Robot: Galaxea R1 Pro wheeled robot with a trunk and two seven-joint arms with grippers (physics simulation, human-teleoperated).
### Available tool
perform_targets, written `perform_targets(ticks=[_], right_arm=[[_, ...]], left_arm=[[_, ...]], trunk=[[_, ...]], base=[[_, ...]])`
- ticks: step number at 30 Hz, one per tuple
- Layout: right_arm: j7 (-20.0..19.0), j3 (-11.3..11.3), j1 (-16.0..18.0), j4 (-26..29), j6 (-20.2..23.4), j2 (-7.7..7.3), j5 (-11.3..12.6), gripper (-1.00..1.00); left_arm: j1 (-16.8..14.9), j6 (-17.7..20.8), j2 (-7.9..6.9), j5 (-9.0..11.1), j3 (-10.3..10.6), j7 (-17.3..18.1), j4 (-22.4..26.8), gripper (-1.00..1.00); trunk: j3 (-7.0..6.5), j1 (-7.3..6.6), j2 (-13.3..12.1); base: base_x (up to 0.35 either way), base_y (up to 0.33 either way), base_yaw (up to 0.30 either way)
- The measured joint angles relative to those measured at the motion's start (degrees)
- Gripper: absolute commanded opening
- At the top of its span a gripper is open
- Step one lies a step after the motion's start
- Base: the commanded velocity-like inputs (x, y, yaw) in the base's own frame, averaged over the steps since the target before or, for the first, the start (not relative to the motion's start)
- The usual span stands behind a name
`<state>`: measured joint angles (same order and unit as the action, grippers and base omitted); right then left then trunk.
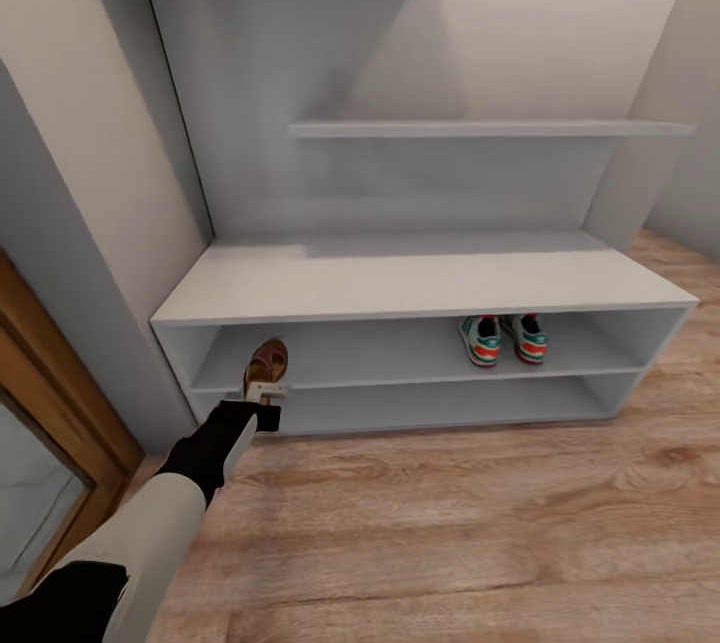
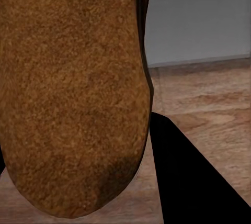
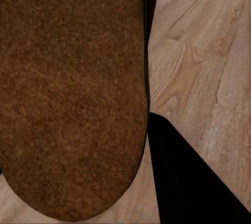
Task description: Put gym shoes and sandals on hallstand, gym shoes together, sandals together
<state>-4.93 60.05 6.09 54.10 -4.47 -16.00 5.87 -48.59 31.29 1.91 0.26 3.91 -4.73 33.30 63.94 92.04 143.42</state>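
Our left fingers [image 1: 264,401] are closed on one sandal [image 1: 267,367], brown with a tan insole, held at the left front edge of the hallstand's [image 1: 420,283] upper low shelf. In the right wrist view our right fingers [image 3: 149,103] grip the other sandal [image 3: 70,93], its grainy brown sole over the corridor floor [image 3: 204,62]. The two gym shoes [image 1: 504,339] sit side by side on that same shelf, toward its right.

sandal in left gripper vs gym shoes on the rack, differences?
The sandal is brown and single; the gym shoes are a white, green and orange pair. The sandal is held by the left gripper at the rack's left end; the gym shoes sit side by side on the upper low shelf, right.
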Motion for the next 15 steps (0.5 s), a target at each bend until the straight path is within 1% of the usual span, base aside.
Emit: perform_targets(ticks=[3, 9, 15], right_arm=[[0.0, 0.0, 0.0, 0.0, 0.0, 0.0, 0.0, -1.0], [0.0, 0.0, 0.0, 0.0, 0.0, 0.0, 0.0, -1.0], [0.0, 0.0, 0.0, 0.0, 0.0, 0.02, 0.0, -1.0]], left_arm=[[0.0, 0.0, 0.03, 0.0, 0.0, 0.0, 0.0, -1.0], [0.0, 0.0, -0.02, 0.0, 0.0, 0.0, 0.0, -1.0], [0.0, 0.0, -0.01, 0.0, 0.0, 0.0, 0.0, -1.0]], trunk=[[0.0, 0.01, 0.0], [0.0, 0.03, 0.0], [0.0, 0.0, 0.0]], base=[[0.143, 0.0, 0.0], [0.042, 0.0, 0.0], [0.231, 0.0, 0.0]])
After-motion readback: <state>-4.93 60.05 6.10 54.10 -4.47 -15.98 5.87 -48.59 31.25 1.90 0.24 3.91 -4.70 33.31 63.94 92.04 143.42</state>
